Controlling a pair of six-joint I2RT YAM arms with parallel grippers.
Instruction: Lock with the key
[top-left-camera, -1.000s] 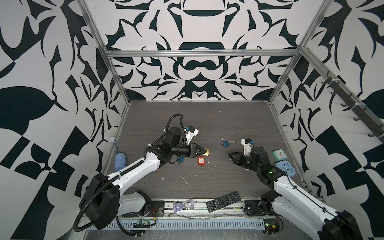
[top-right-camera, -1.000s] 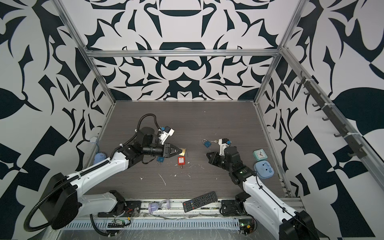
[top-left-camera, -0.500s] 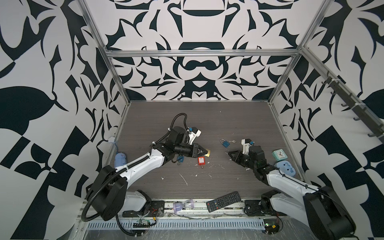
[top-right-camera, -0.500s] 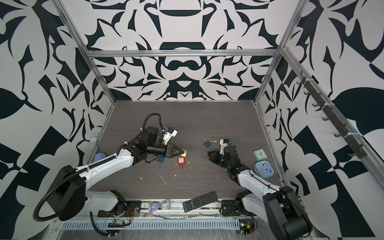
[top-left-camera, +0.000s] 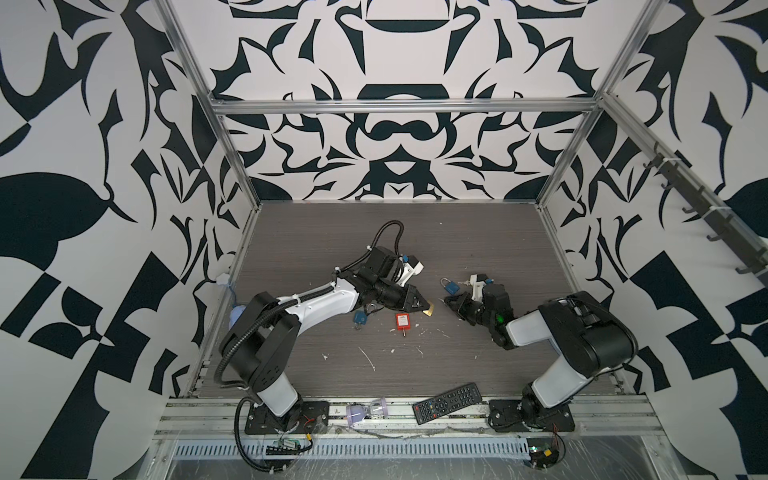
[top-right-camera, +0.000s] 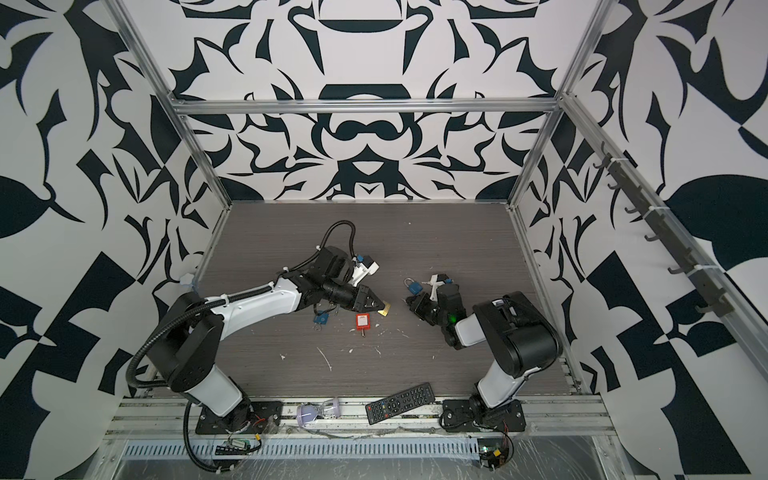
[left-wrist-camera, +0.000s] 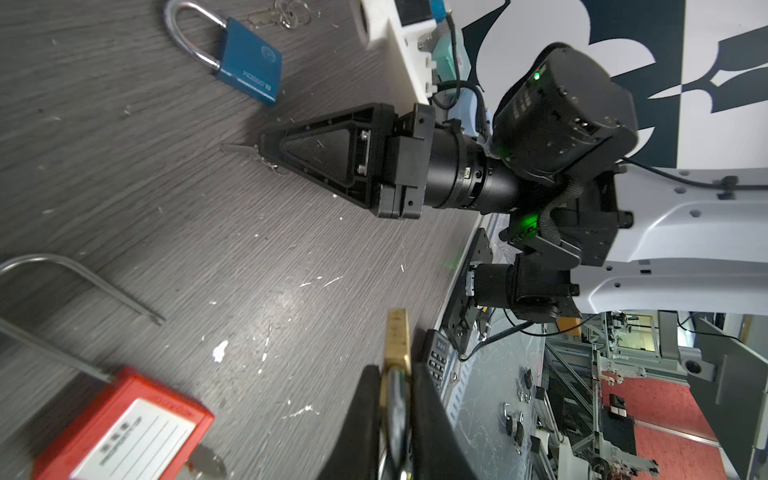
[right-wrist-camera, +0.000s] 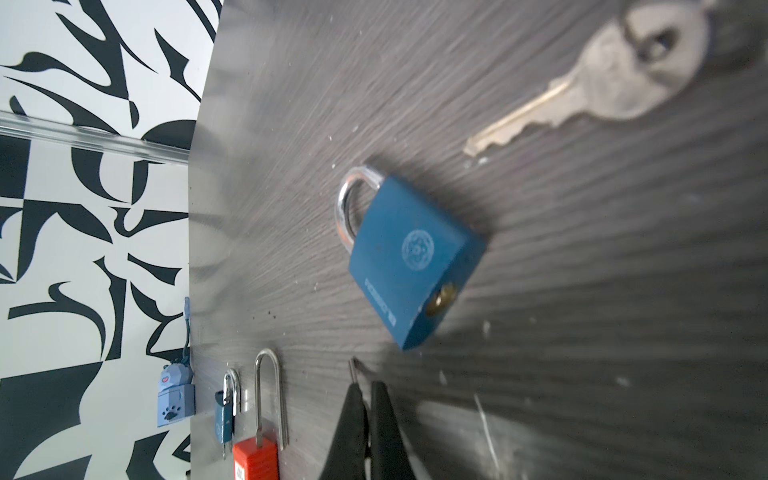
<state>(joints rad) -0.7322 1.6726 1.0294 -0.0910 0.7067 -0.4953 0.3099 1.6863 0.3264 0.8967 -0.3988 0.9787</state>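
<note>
My left gripper (top-left-camera: 422, 306) (left-wrist-camera: 395, 374) is shut on a small brass padlock (top-left-camera: 430, 311) (left-wrist-camera: 397, 336), held well above the table; its body sticks out past the fingertips. My right gripper (top-left-camera: 449, 300) (right-wrist-camera: 365, 386) faces it from the right, a short gap away, shut on a thin silver key (left-wrist-camera: 235, 147) (right-wrist-camera: 352, 370). The key's blade points toward the brass padlock. In the left wrist view the right gripper (left-wrist-camera: 264, 147) lies low over the table.
A blue padlock (top-left-camera: 451, 285) (right-wrist-camera: 411, 257) and a loose key (right-wrist-camera: 623, 79) lie just behind the right gripper. A red padlock (top-left-camera: 402, 321) and another blue padlock (top-left-camera: 359, 318) lie near the left gripper. A remote (top-left-camera: 446, 403) and an hourglass (top-left-camera: 365, 409) rest at the front rail.
Both arms have folded up at their shoulders. The left gripper moved slightly right and the right gripper moved left and back, narrowing the gap. Both grips are unchanged.
</note>
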